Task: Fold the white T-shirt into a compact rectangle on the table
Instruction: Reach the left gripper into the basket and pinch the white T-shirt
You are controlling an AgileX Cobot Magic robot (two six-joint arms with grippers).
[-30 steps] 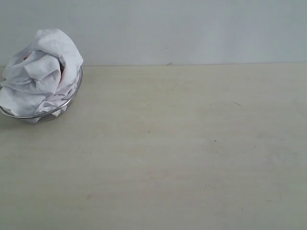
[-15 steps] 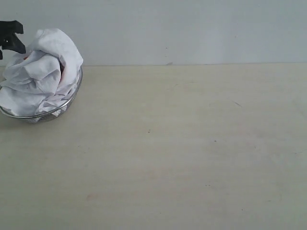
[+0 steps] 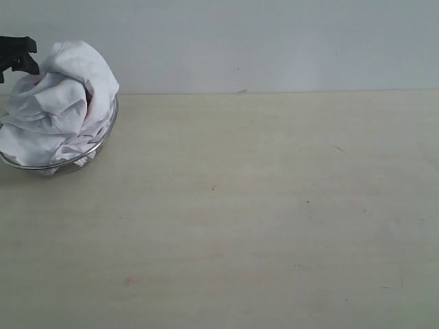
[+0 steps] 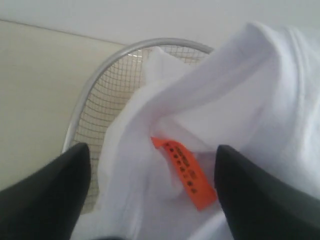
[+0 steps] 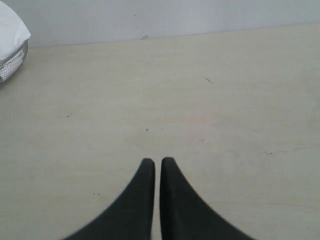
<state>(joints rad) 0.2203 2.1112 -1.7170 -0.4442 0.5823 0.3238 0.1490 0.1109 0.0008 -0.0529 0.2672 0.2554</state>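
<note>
The left fingers (image 4: 45,200) stand spread apart and grip nothing, one on each side of the orange neck tag (image 4: 186,171) of the white T-shirt (image 4: 260,100). The shirt is a crumpled, wrinkled heap piled in the wire-mesh bowl (image 4: 100,105), rising above its rim. The right fingers (image 5: 145,200) are closed and empty over the table (image 3: 274,205), well apart from the bowl

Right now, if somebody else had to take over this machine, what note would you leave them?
Left pincer: open, one finger either side of the T-shirt near its orange tag, gripping nothing.
Right pincer: shut, empty, above bare table.
T-shirt: crumpled in the wire bowl, at the left of the exterior view.
Done: nothing folded.
To do: lift it out, spread it, fold it.
</note>
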